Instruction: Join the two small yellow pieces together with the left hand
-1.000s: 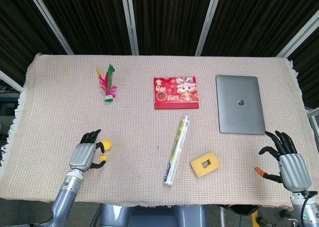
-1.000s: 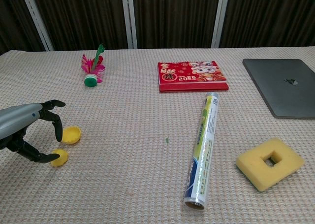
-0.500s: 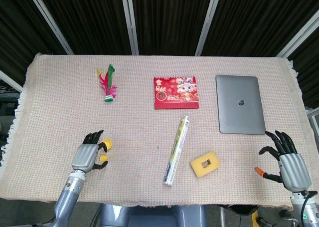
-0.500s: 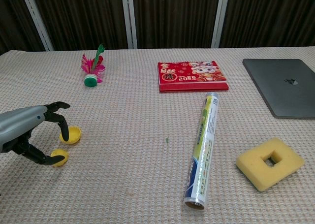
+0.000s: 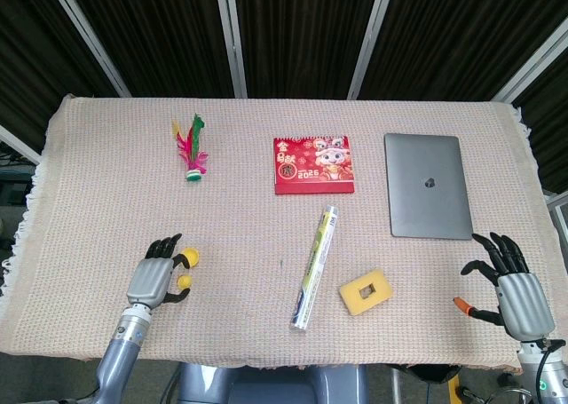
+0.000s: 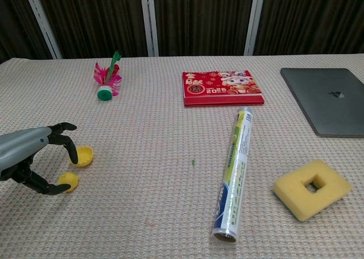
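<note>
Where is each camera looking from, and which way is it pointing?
Head view: high above the table's near edge, looking steeply down on the whole cloth-covered table; the left hand and right hand both show.
Chest view: low at the near edge, looking across the table toward the dark curtains; only the left hand shows.
Shared: both see the two yellow pieces, the shuttlecock, the red calendar, the laptop, the roll and the sponge.
</note>
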Motion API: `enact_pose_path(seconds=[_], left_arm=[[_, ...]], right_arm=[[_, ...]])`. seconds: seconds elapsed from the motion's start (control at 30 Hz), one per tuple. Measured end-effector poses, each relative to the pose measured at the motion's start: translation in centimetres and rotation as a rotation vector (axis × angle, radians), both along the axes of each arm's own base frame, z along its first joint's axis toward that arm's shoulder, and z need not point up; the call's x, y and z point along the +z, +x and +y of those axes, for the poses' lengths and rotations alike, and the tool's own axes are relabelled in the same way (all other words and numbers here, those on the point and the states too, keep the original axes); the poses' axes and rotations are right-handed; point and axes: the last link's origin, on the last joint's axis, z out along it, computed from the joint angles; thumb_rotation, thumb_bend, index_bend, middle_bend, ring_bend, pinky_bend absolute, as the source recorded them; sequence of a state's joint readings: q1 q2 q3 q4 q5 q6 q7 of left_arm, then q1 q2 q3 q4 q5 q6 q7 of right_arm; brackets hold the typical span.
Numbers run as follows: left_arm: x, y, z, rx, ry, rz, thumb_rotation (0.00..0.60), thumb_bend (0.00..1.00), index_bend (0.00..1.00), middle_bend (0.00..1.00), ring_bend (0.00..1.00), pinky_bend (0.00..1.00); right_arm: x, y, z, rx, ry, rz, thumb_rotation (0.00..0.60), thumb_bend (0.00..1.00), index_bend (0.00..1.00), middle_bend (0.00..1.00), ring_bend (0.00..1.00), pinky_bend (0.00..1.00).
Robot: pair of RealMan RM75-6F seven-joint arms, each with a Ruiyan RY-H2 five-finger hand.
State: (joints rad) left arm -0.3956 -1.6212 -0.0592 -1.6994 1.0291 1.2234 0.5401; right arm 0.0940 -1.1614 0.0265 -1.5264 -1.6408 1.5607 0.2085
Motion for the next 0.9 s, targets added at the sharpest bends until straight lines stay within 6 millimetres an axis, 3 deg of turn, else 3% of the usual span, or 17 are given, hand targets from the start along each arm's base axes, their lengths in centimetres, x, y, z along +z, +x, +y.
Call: enact_pose_path(seconds=[0.9], left_arm=[[-0.53,0.54,-0.07,0.012,-0.026,0.021,0.600,0.26,0.47,0.00,0.00,0.00]], right_arm=[[0.03,0.04,0.04,0.006,-0.002,-0.003,0.600,0.00,0.48,0.10,0.00,0.00]])
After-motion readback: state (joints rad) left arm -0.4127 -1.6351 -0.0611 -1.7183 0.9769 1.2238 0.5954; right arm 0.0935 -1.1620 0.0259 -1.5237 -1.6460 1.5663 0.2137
